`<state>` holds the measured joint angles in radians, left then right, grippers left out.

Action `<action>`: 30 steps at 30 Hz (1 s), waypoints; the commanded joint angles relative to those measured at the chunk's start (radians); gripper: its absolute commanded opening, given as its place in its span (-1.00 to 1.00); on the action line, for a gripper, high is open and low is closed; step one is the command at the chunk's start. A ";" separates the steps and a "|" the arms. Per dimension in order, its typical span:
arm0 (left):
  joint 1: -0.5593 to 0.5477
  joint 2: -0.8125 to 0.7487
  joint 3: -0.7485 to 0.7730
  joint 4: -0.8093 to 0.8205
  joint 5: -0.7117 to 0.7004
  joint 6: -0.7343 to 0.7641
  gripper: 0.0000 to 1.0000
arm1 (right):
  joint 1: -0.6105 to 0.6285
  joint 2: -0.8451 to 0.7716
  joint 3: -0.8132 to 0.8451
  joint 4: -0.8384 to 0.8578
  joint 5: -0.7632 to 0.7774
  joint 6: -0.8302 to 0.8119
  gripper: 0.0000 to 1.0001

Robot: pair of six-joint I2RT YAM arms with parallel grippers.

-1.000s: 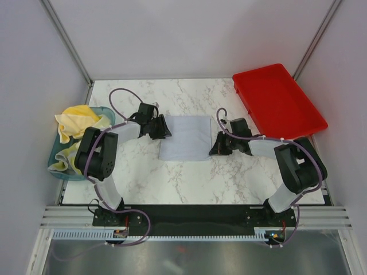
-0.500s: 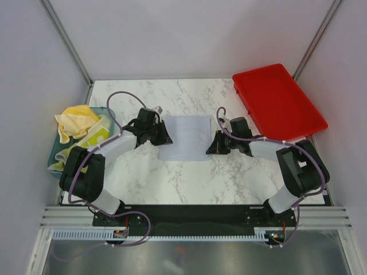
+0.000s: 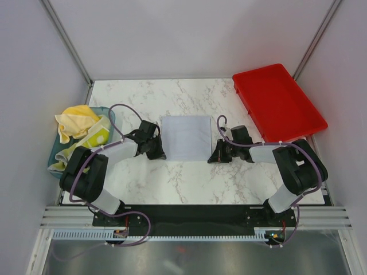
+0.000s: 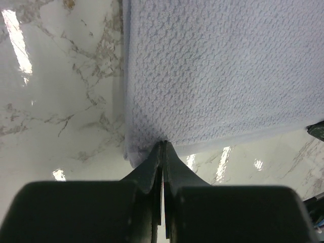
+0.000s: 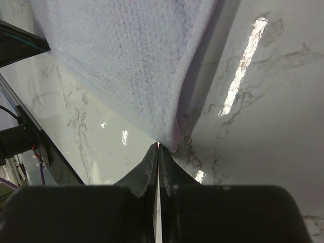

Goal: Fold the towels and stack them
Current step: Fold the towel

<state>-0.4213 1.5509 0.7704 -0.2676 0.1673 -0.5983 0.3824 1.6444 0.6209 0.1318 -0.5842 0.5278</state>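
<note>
1. The pale grey-blue towel (image 3: pixel 185 138) lies spread flat as a rectangle on the marble table (image 3: pixel 172 183).
2. The left gripper (image 4: pixel 163 147) is at the near-left corner of the pale grey-blue towel. Its jaws are pressed fully together, pinching the cloth edge there.
3. The right gripper (image 5: pixel 158 148) is at the near-right corner. Its jaws are closed to a hairline on the corner, which stands slightly raised.
4. The yellow towel (image 3: pixel 74 119) and the white towel with yellow-green print (image 3: pixel 96 136) are heaped in the teal tub (image 3: pixel 55 156), well left of the pale grey-blue towel.
5. The red tray (image 3: pixel 279 100) sits to its far right, apart from it.
</note>
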 commanded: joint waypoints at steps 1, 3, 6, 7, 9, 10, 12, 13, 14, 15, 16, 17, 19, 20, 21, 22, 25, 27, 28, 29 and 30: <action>0.003 -0.038 -0.005 -0.022 -0.032 -0.047 -0.95 | 0.003 -0.024 -0.024 0.035 0.023 -0.002 -0.90; 0.003 -0.066 -0.011 -0.038 -0.054 -0.063 -0.96 | 0.003 -0.023 -0.035 0.041 0.035 0.004 -0.89; 0.003 -0.112 -0.031 -0.062 -0.087 -0.089 -0.95 | 0.004 -0.027 -0.059 0.055 0.049 0.015 -0.89; 0.003 -0.127 -0.028 -0.070 -0.084 -0.093 -0.91 | 0.006 -0.047 -0.058 0.052 0.044 0.017 -0.88; 0.003 -0.173 0.012 -0.082 -0.058 -0.095 -0.53 | 0.006 -0.104 -0.029 0.006 0.041 0.018 -0.87; 0.003 -0.189 0.032 -0.085 -0.058 -0.095 -0.53 | 0.007 -0.124 -0.012 -0.017 0.041 0.018 -0.87; 0.003 -0.202 0.085 -0.091 -0.057 -0.075 -0.25 | 0.006 -0.152 0.037 -0.086 0.053 0.003 -0.85; 0.006 -0.198 0.148 -0.096 -0.067 -0.072 -0.19 | 0.006 -0.161 0.087 -0.096 0.063 -0.005 -0.85; 0.013 -0.184 0.180 -0.094 -0.080 -0.057 -0.17 | 0.007 -0.156 0.115 -0.098 0.098 -0.032 -0.83; 0.022 -0.167 0.246 -0.094 -0.095 -0.046 -0.17 | 0.004 -0.123 0.144 -0.098 0.121 -0.046 -0.82; 0.027 -0.117 0.279 -0.088 -0.124 -0.026 -0.19 | 0.001 -0.094 0.213 -0.104 0.144 -0.055 -0.81; 0.033 -0.088 0.309 -0.078 -0.126 -0.011 -0.21 | -0.017 -0.060 0.256 -0.122 0.136 -0.063 -0.81; 0.056 0.025 0.402 -0.058 -0.123 0.014 -0.23 | -0.033 0.041 0.379 -0.124 0.110 -0.063 -0.81; 0.070 0.062 0.433 -0.055 -0.123 0.041 -0.29 | -0.040 0.076 0.419 -0.126 0.112 -0.063 -0.81; 0.076 0.105 0.491 -0.053 -0.121 0.052 -0.31 | -0.043 0.142 0.457 -0.124 0.122 -0.068 -0.81; 0.084 0.141 0.519 -0.050 -0.111 0.075 -0.35 | -0.046 0.173 0.529 -0.126 0.124 -0.069 -0.81; 0.107 0.273 0.610 -0.038 -0.057 0.103 -0.50 | -0.060 0.287 0.664 -0.130 0.141 -0.084 -0.81; 0.116 0.354 0.661 -0.036 -0.039 0.110 -0.51 | -0.066 0.362 0.748 -0.173 0.173 -0.104 -0.81; 0.116 0.379 0.673 -0.035 -0.031 0.121 -0.52 | -0.068 0.382 0.770 -0.181 0.187 -0.112 -0.81; 0.119 0.415 0.685 -0.035 -0.034 0.124 -0.52 | -0.071 0.400 0.789 -0.199 0.202 -0.118 -0.80; 0.119 0.435 0.705 -0.033 -0.035 0.124 -0.53 | -0.073 0.434 0.824 -0.208 0.217 -0.126 -0.80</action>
<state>-0.3061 1.9358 1.4048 -0.3077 0.1070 -0.5373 0.3153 2.0220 1.3506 -0.0254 -0.4236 0.4488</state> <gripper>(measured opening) 0.242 0.098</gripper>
